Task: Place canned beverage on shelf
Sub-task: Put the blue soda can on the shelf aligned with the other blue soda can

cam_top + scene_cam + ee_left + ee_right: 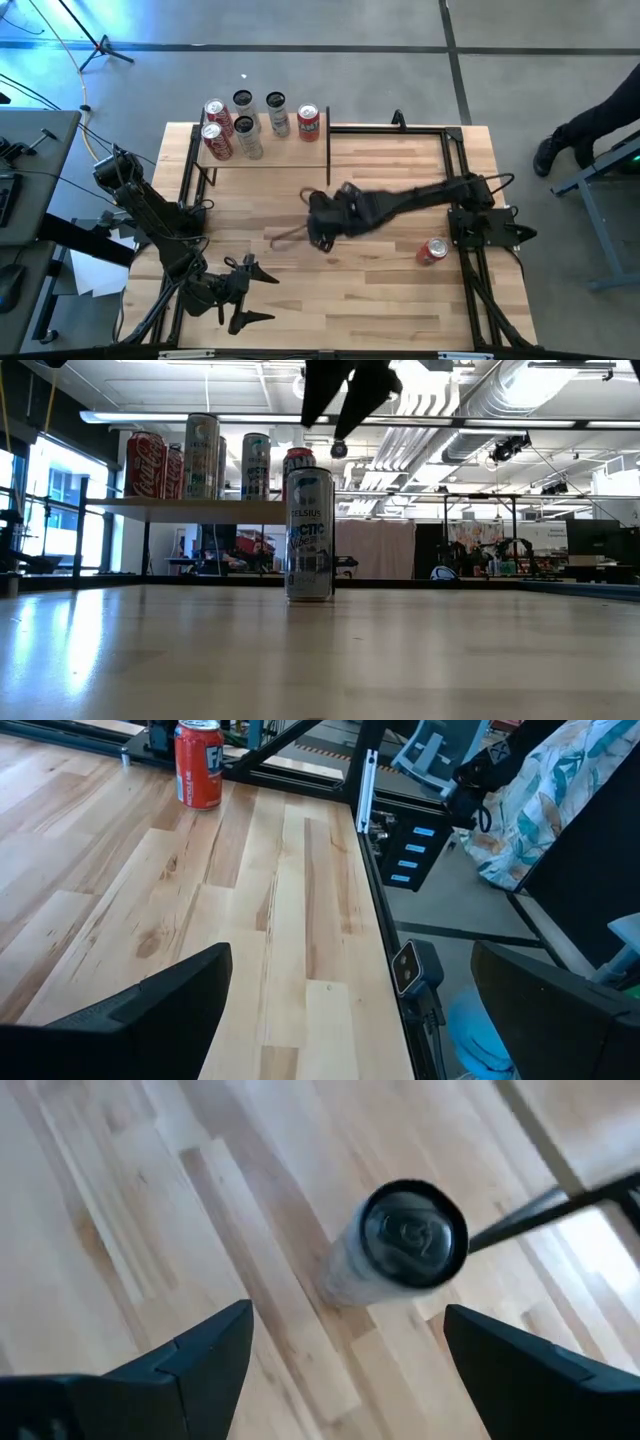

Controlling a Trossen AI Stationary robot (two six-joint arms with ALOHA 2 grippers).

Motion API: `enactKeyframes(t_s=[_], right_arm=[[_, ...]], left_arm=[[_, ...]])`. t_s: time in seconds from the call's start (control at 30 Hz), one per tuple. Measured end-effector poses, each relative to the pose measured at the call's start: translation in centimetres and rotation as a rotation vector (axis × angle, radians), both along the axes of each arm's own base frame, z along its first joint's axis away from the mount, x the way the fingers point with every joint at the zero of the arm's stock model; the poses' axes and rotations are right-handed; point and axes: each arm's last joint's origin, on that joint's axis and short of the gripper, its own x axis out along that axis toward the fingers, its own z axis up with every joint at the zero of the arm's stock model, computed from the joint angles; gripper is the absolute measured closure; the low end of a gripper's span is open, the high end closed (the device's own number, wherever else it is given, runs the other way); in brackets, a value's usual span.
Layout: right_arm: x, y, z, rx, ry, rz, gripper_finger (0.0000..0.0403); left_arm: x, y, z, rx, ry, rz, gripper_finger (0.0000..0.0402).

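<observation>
Tall slim white Celsius can (309, 535) w/ dark lid stands upright on tabletop, mid-table, in front of pale wood shelf w/ black posts (262, 152), apart from it.

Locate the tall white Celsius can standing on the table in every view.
High view: hidden under the right gripper, table centre.
Low view: Celsius can upright, centre, before the shelf.
Left wrist view: not in it.
Right wrist view: seen top-down, centre right, between the open jaws.
Shared landmark: the shelf.
</observation>
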Motion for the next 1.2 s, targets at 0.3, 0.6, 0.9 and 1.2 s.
enactKeyframes(t_s=[0.3,0.6,0.9,1.2], right_arm=[[-1.7,7.9,-3.2,-0.264,-0.355,-0.323,0.0088],[-3.2,9.3,-10.2,-0.309,-0.701,-0.543,0.0088],[-2.7,9.5,-14.1,-0.367,-0.654,-0.338,0.0088],[-1.9,7.8,-17.4,-0.392,-0.695,-0.378,0.0088]], left_arm=[[0.0,0.0,0.0,0.001,0.001,0.0,0.0014],[0.0,0.0,0.0,0.001,0.001,0.0,0.0014],[0.0,0.0,0.0,0.002,0.001,0.0,0.0014],[0.0,0.0,0.0,0.002,0.001,0.0,0.0014]])
